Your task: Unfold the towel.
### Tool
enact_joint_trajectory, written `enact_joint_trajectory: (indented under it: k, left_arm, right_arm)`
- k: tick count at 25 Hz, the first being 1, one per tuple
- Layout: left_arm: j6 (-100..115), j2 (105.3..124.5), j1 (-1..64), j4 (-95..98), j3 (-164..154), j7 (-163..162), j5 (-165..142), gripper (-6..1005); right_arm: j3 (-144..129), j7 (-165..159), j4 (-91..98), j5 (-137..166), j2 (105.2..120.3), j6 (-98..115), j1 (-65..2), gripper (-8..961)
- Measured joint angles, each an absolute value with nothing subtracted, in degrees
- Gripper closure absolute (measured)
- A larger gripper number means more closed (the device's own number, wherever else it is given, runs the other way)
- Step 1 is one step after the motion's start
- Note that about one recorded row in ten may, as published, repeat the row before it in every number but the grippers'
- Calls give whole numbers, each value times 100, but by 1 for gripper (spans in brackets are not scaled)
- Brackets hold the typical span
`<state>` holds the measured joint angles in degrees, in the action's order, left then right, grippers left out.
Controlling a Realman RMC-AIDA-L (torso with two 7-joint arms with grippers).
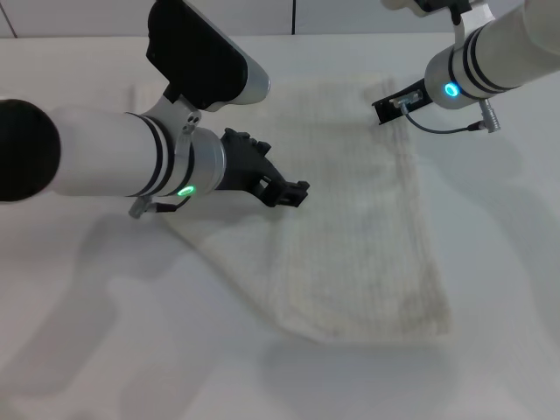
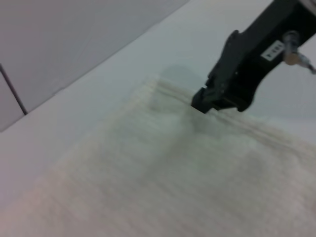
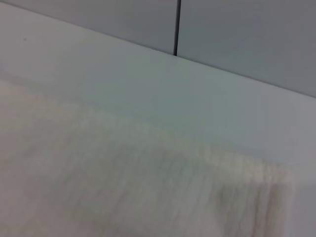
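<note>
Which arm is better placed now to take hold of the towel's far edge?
Probably the right: the right gripper sits at the towel's far edge, while the left gripper hovers over its middle.

I see a white table (image 1: 105, 350), plain surface, running back to a grey panelled wall (image 3: 237, 34). Only the towel (image 1: 367, 254) lies on it: cream, ribbed, flat, partly folded, far edge near the wall, near edge toward me.

White tubular arms with black bands, black hands (image 1: 284, 188), green and blue indicator lights.
</note>
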<state>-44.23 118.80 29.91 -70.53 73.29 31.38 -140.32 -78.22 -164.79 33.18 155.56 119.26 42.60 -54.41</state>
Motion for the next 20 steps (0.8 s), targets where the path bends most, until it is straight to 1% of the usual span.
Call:
enact_joint_trajectory:
  k: [11, 20]
  left_arm:
    - [-4018, 11883, 3425, -6247, 7290, 2810, -13718, 235]
    - [-3894, 11890, 3541, -5967, 7232, 2699, -13719, 240]
  right_arm:
    - [-7822, -16479, 3325, 15556, 11926, 4339, -5467, 954]
    - [-7822, -16479, 3325, 15556, 11923, 4340, -5501, 953]
